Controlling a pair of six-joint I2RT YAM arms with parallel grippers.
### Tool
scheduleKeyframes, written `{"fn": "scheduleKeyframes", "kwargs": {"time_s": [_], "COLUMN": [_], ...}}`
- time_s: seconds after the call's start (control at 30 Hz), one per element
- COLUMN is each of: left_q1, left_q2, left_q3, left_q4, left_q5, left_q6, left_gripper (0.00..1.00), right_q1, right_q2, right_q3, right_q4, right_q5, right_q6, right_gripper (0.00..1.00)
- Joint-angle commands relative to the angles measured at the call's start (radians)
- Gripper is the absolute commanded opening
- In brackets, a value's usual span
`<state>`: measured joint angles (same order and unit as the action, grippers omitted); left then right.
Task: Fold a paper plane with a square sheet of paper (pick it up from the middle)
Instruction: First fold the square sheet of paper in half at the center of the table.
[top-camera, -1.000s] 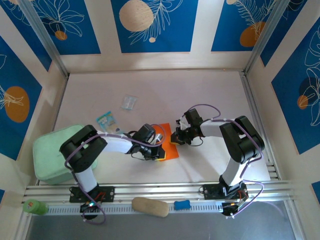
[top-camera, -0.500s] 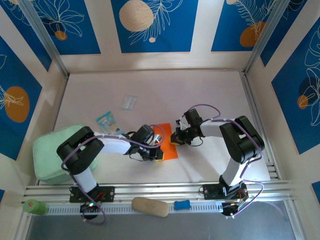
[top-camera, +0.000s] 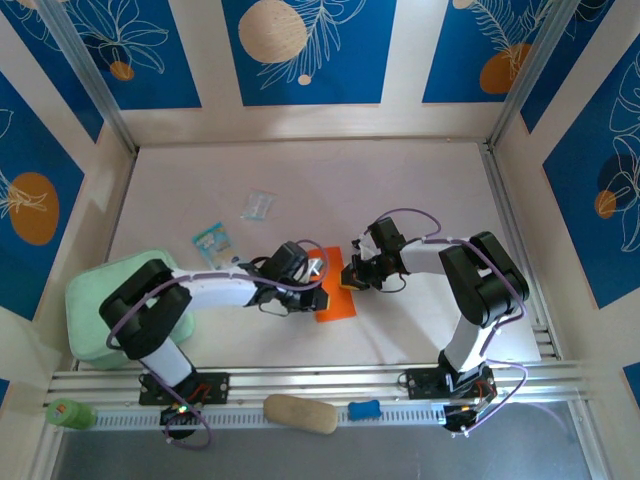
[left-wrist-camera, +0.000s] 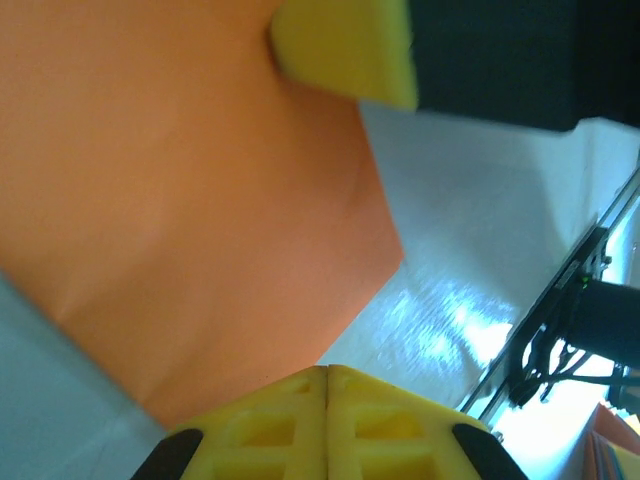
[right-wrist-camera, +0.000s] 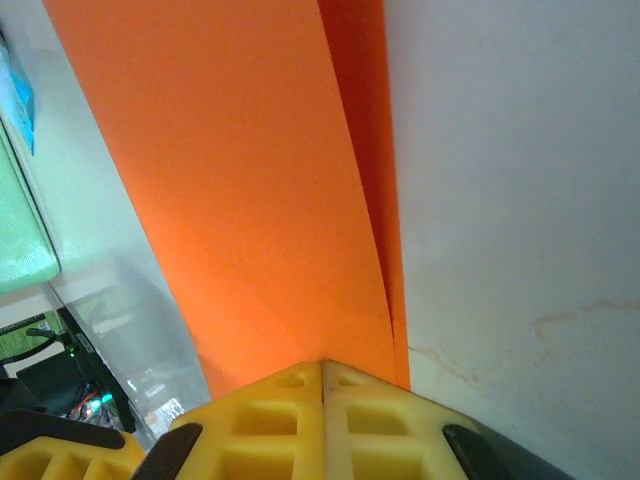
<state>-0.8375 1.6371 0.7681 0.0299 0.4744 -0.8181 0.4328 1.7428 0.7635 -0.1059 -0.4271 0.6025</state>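
Observation:
The orange sheet of paper (top-camera: 337, 303) lies on the white table, folded into a narrow strip with its two layers showing along one long edge (right-wrist-camera: 385, 200). My left gripper (top-camera: 322, 290) is shut, its yellow tips (left-wrist-camera: 327, 375) lifted a little above the paper's left side, over the orange surface (left-wrist-camera: 180, 200). From the right, my right gripper (top-camera: 348, 283) is also shut. Its tips (right-wrist-camera: 322, 368) rest on the paper near the layered edge, with the sheet running flat beneath them. The right gripper's yellow finger (left-wrist-camera: 345, 45) sits across the sheet in the left wrist view.
A mint green pad (top-camera: 95, 310) lies at the left. A blue-and-white packet (top-camera: 211, 240) and a clear wrapper (top-camera: 258, 205) sit behind the left arm. A tan block (top-camera: 300, 413), a blue piece (top-camera: 365, 408) and a green bottle (top-camera: 65, 412) rest along the front rail.
My left gripper has lifted away from the near end of the paper toward its far end, uncovering more orange at the front. The right gripper has stayed in place.

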Motion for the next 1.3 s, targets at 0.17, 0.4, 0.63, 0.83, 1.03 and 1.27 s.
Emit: {"fn": "scheduleKeyframes", "kwargs": {"time_s": [0.17,0.4,0.63,0.83,1.03,1.27], "left_q1": [0.032,0.031,0.031,0.028,0.028,0.027], "left_q2": [0.113,0.12,0.105,0.077,0.027,-0.017], "left_q3": [0.047,-0.067,-0.092,-0.096,-0.101,-0.085], "left_q4": [0.011,0.096,0.111,0.07,0.034,0.057], "left_q5": [0.024,0.068,0.09,0.069,0.036,0.037], "left_q6": [-0.025,-0.077,-0.066,-0.048,-0.029,-0.038], "left_gripper": [0.07,0.08,0.08,0.08,0.07,0.07], "right_q1": [-0.001,-0.002,-0.002,-0.001,0.0,0.001], "right_q2": [0.018,0.019,0.025,0.021,0.017,0.011], "right_q3": [-0.027,-0.029,-0.027,-0.029,-0.03,-0.033], "right_q4": [-0.089,-0.089,-0.088,-0.086,-0.087,-0.086], "right_q5": [0.076,0.076,0.077,0.077,0.077,0.078], "right_q6": [0.002,0.002,0.005,0.005,0.005,0.007], "right_gripper": [0.04,0.04,0.04,0.04,0.04,0.03]}}
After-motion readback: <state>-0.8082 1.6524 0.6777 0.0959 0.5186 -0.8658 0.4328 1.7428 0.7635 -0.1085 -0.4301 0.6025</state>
